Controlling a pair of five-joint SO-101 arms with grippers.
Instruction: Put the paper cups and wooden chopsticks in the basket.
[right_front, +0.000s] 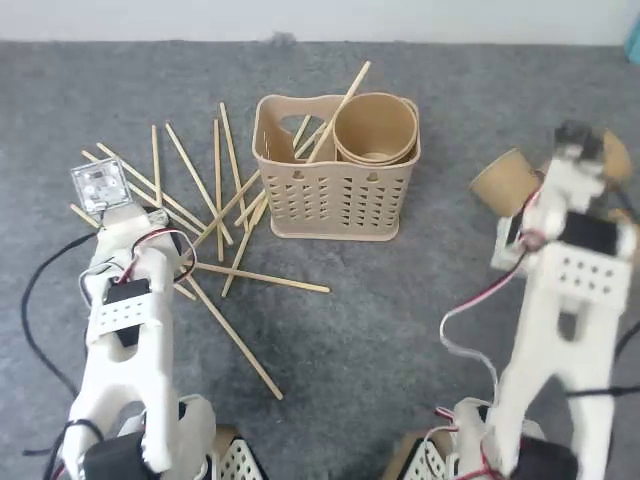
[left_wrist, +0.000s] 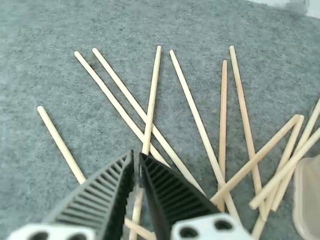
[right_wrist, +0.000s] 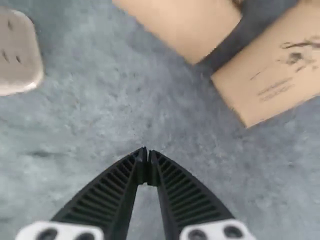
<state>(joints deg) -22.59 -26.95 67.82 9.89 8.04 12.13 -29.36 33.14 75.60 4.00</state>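
A tan basket stands mid-table with a paper cup and a few wooden chopsticks inside it. Several more chopsticks lie scattered on the grey carpet to its left. My left gripper is shut just above them, its tips over one chopstick that runs on beneath the fingers. Three paper cups lie on their sides right of the basket. Short of them, my right gripper is shut on nothing over bare carpet.
The left arm stands over the near end of the chopstick pile. The right arm covers part of the far-right cup. A corner of the basket lies close to the right gripper. Bare carpet spreads before the basket.
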